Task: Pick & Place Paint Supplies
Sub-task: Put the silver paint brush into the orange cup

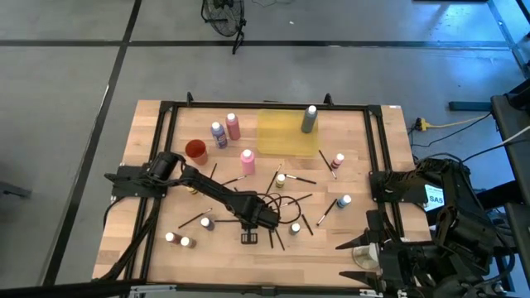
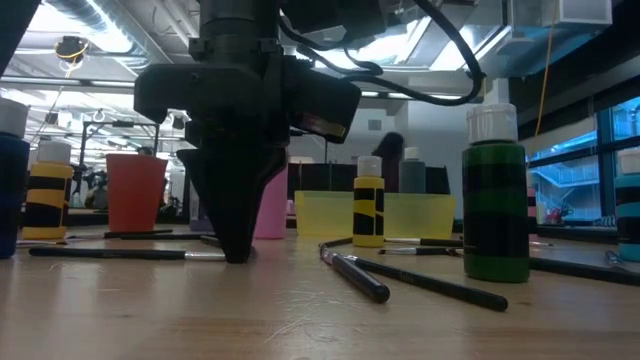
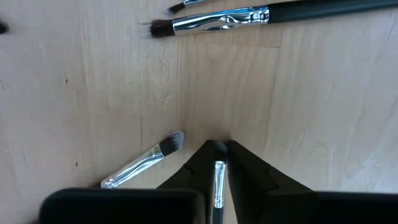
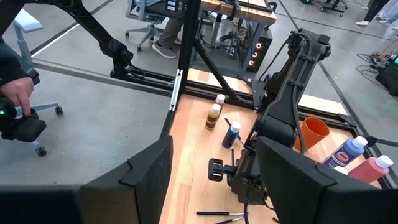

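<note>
The wooden table (image 1: 149, 141) carries scattered paint bottles and brushes. A yellow tray (image 1: 277, 136) lies toward 12 o'clock with a grey bottle (image 1: 309, 120) standing at its corner; a red cup (image 1: 195, 151) sits at 10 o'clock. The left claw (image 1: 251, 237) points down near 6 o'clock, its tips pinched on a thin paintbrush (image 3: 218, 180). The right claw (image 4: 214, 174), at 4 o'clock above the table, hangs spread apart.
</note>
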`<action>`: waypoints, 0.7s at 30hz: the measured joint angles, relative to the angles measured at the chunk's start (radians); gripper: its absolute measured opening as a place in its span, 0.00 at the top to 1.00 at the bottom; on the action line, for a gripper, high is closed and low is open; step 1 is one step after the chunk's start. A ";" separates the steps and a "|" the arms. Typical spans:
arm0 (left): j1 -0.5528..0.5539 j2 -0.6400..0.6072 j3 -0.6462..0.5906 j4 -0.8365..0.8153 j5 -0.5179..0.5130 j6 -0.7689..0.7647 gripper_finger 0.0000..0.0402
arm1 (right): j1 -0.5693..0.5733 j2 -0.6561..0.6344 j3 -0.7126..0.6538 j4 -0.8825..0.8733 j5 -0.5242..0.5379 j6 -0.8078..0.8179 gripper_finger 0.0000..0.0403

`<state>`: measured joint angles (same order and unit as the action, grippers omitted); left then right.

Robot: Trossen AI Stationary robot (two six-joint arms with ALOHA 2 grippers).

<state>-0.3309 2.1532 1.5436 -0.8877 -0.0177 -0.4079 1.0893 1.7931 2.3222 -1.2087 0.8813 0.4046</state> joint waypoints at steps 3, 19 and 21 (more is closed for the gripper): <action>-0.001 0.000 0.000 0.000 -0.003 0.001 0.97 | 0.000 0.000 0.000 0.000 -0.006 0.000 0.42; -0.017 -0.025 -0.004 0.003 -0.073 -0.043 0.99 | 0.006 0.000 0.000 0.001 -0.021 0.003 0.42; -0.016 -0.032 -0.005 0.003 -0.073 -0.053 0.99 | 0.006 0.000 0.000 0.005 -0.021 0.003 0.42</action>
<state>-0.3470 2.1216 1.5387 -0.8848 -0.0910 -0.4613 1.0950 1.7927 2.3222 -1.2038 0.8604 0.4080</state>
